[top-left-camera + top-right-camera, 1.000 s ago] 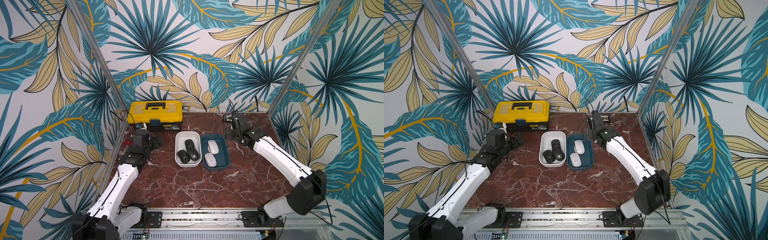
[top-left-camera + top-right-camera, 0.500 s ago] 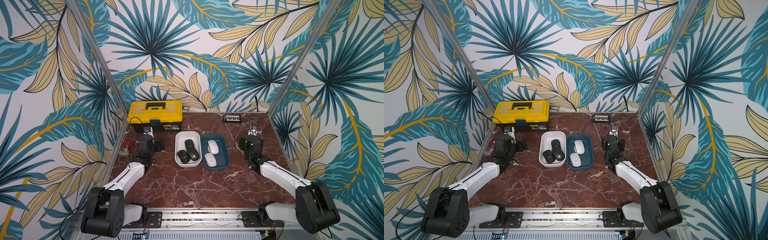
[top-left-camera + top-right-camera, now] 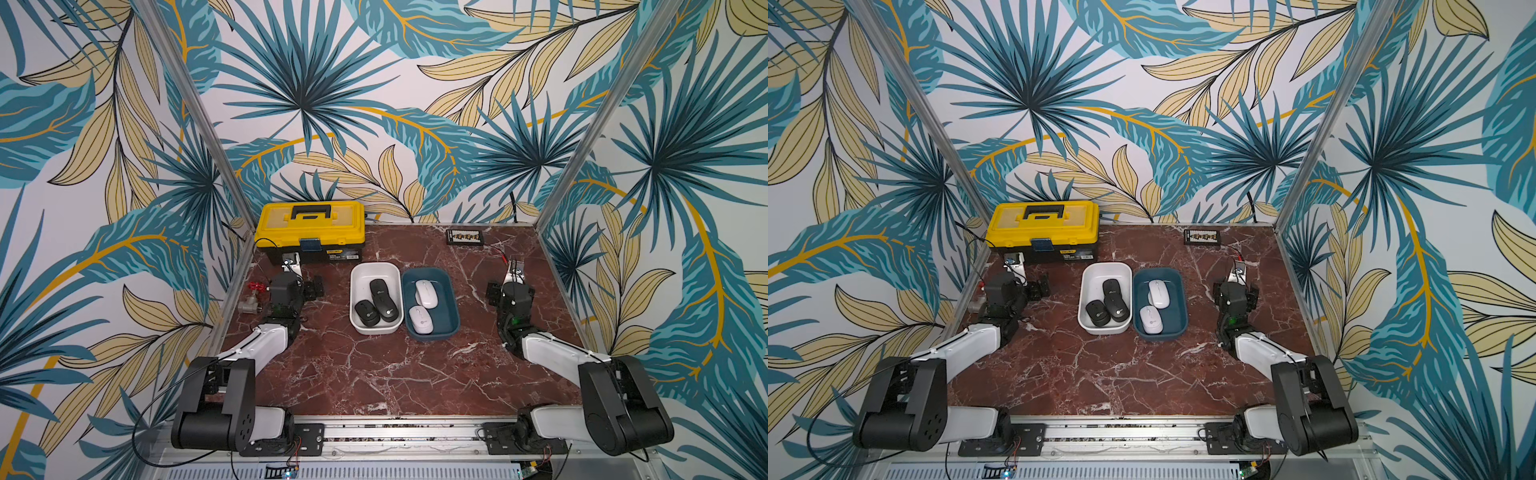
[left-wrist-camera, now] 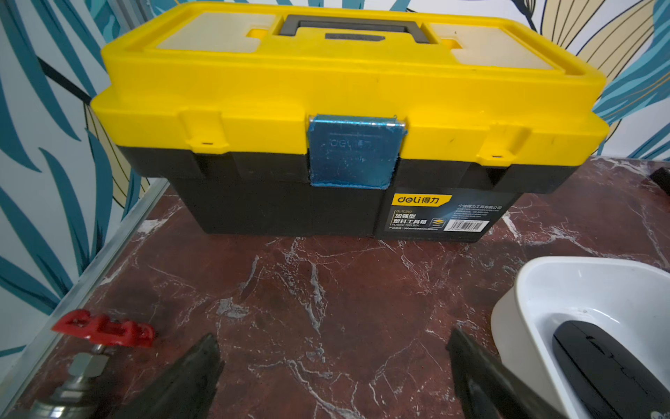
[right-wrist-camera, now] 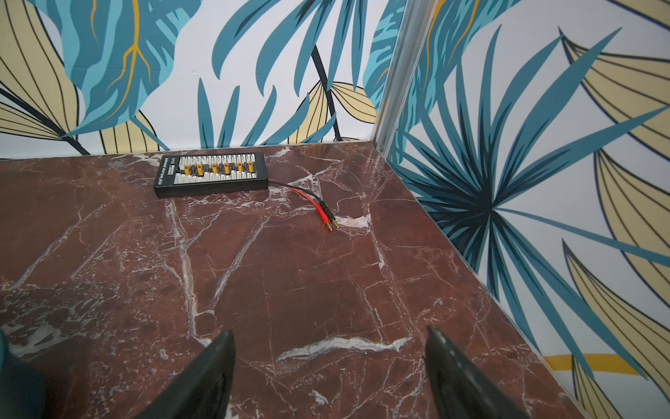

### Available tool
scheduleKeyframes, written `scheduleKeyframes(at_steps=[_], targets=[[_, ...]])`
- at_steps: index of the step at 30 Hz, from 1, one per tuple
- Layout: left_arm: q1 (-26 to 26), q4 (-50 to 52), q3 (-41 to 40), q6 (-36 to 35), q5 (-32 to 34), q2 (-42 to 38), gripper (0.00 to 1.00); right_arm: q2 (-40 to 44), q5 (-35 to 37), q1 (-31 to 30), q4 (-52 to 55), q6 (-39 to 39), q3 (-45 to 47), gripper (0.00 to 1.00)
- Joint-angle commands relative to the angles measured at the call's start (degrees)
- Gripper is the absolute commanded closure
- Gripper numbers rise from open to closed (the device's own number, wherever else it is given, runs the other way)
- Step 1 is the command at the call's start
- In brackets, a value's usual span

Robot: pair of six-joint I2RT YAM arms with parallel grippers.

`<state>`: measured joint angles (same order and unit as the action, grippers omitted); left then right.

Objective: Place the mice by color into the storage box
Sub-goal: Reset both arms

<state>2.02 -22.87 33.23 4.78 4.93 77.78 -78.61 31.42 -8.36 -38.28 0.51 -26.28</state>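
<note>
Mice are found sorted in front of the yellow toolbox (image 3: 309, 232): three black mice (image 3: 383, 299) in the white tray (image 3: 365, 275), two white mice (image 3: 426, 287) in the blue tray (image 3: 445, 300). Jaws of the left gripper (image 4: 331, 337) and right gripper (image 5: 330, 332) are held apart, empty.

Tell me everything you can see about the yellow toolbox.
The toolbox has a yellow plastic lid with a dark handle folded flat and two pale inset covers, over a black base bearing a Deli label. Its blue-filmed centre latch looks shut. It stands upright on the marble table, at the back wall, left corner.
</note>
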Motion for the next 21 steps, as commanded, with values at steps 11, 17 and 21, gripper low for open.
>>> scheduleKeyframes(at_steps=[11,17,21], targets=[[-3.7,-32.43,-12.68,-3.89,-4.2,10.21,0.0,-5.89,-7.33,2.81,-9.99,2.64,3.27,0.14],[-3.69,-29.19,-11.04,-3.39,-4.25,11.0,0.0,-8.29,-9.23,4.41,-13.56,2.84,3.81,0.01],[-3.67,-29.92,-11.18,-3.79,-4.31,11.2,0.0,-7.94,-9.16,4.41,-12.55,3.46,3.67,0.0]])
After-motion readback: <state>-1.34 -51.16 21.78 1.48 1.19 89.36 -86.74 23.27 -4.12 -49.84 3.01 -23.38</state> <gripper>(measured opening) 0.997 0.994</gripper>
